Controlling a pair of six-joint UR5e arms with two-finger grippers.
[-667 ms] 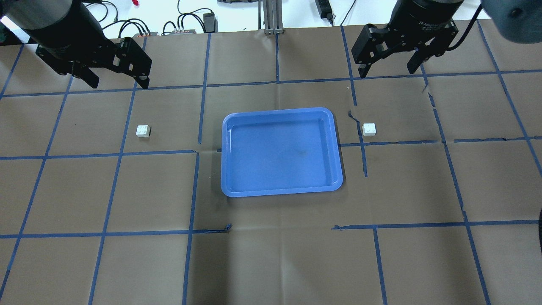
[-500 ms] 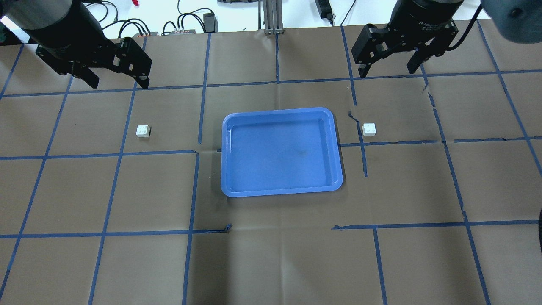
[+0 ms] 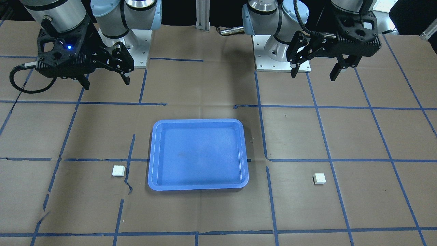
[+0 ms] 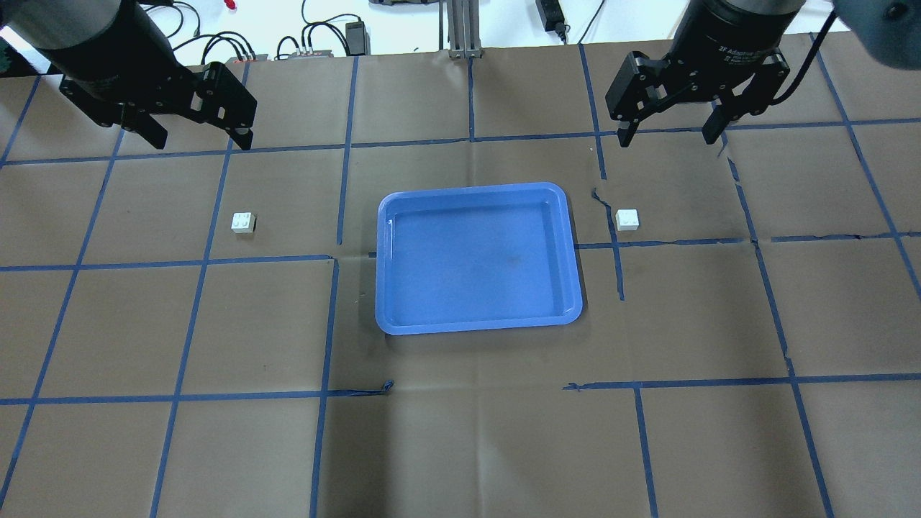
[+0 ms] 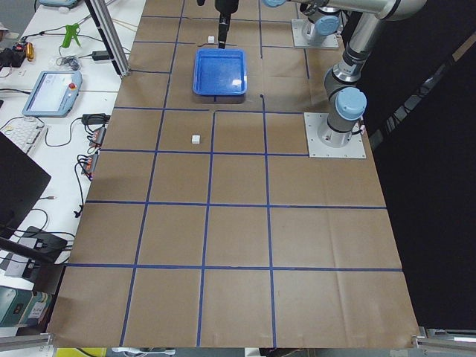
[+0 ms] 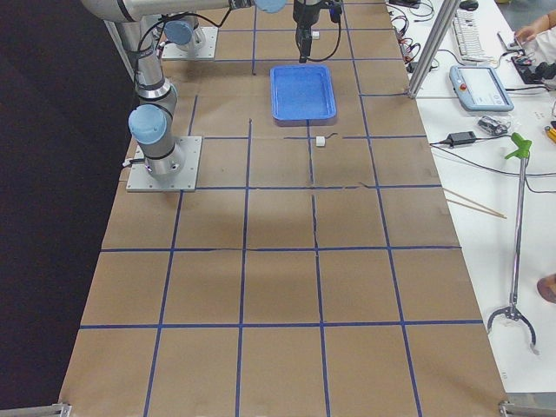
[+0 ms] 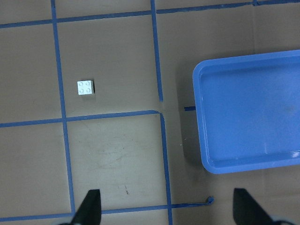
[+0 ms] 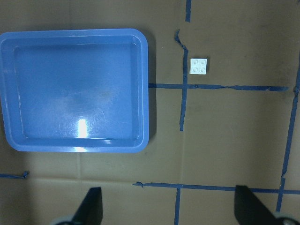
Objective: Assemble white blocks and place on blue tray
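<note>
The blue tray (image 4: 475, 266) lies empty at the table's middle; it also shows in the front view (image 3: 198, 153). One white block (image 4: 243, 222) (image 3: 319, 178) (image 7: 85, 87) sits left of the tray. The other white block (image 4: 627, 219) (image 3: 118, 170) (image 8: 199, 66) sits right of it. My left gripper (image 4: 203, 140) (image 3: 313, 74) (image 7: 168, 208) hangs open and empty, high above the table, back from the left block. My right gripper (image 4: 668, 137) (image 3: 106, 82) (image 8: 168, 206) hangs open and empty, high and back from the right block.
Brown paper with a blue tape grid covers the table. The two robot bases (image 3: 280, 51) (image 3: 133, 48) stand at the robot's edge. Cables and power adapters (image 4: 356, 32) and an aluminium post (image 4: 460, 29) lie beyond the far edge. Side benches hold a teach pendant (image 5: 52, 93).
My right gripper has shifted a little forward and to the right in the overhead view. The left gripper, the blocks and the tray have not visibly moved.
</note>
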